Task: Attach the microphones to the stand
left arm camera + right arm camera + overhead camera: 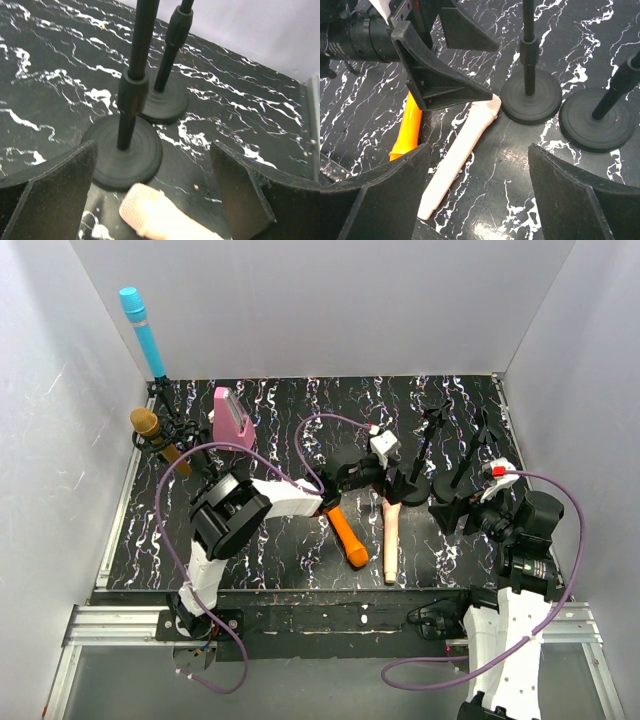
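The left fingers [55, 200] are hanging wide apart over the pink microphone [160, 215]. It is looking light, hard and slippery, so grab its middle.

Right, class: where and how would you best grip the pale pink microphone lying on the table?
Grip the pink microphone mid-handle, from above, jaws across its width. It lies flat, slim and round; its head sits close by a stand base, and the handle has bare table on both sides.
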Robot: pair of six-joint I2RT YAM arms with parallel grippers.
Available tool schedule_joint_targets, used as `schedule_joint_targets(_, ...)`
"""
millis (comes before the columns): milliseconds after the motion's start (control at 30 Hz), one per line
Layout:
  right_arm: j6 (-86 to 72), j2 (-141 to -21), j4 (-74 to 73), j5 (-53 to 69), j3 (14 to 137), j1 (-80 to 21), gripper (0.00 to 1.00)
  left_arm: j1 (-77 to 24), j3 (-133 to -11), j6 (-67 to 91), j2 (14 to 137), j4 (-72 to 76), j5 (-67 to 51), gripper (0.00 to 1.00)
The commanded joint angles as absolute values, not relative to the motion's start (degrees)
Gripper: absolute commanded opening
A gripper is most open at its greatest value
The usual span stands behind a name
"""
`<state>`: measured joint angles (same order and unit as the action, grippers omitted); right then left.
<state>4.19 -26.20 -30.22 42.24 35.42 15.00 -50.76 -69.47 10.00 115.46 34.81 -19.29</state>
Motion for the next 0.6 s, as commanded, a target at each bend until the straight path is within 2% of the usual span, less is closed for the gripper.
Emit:
schedule_joint_targets(0, 3.25, -26.55, -26.19, 39.81, 35.07, 15.29, 0.85, -51.5, -74.0, 4.49, 118.73, 45.52, -16.62, 0.93)
schedule_joint_targets(100, 3.25, -26.19, -26.02, 40.17, 34.89, 15.29, 0.85, -51.85, -76.02, 3.69, 120.84, 47.81, -15.47, 0.91)
schedule_joint_targets(400, 3.25, -25.75, -25.93, 40.69, 34.89, 15.29, 0.84, -53.17, -84.72, 2.99, 125.41, 49.92, -12.84, 0.73)
schedule_joint_targets(567, 3.52, -25.4, -26.1, 41.22, 35.07, 15.29, 0.85, -53.52, -89.29, 2.37, 127.79, 48.43, -11.34, 0.59)
